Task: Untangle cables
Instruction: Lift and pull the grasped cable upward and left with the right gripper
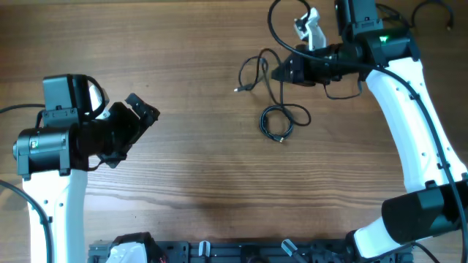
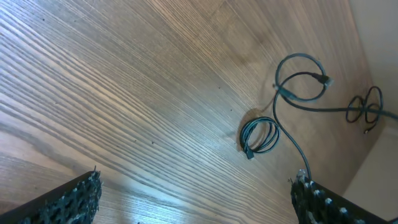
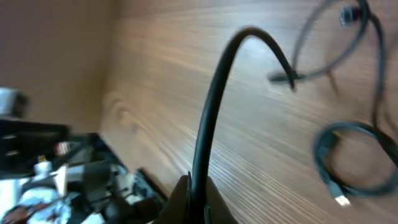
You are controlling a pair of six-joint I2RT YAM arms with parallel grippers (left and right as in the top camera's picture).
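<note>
Near loose cables (image 1: 278,120) | right gripper (image 1: 278,71) pinches 1 cable (image 3: 208,124) | left gripper (image 1: 131,133) spread wide

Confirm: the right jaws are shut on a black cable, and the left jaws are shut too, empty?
No: the left wrist view shows the left jaws wide open, empty. The right jaws are shut on the black cable.

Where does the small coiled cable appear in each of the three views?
Overhead: the coil lies just right of centre.
Left wrist: the coil is right of centre.
Right wrist: the coil is at lower right, blurred.
Shared landmark: the loose cable looping beside it.
</note>
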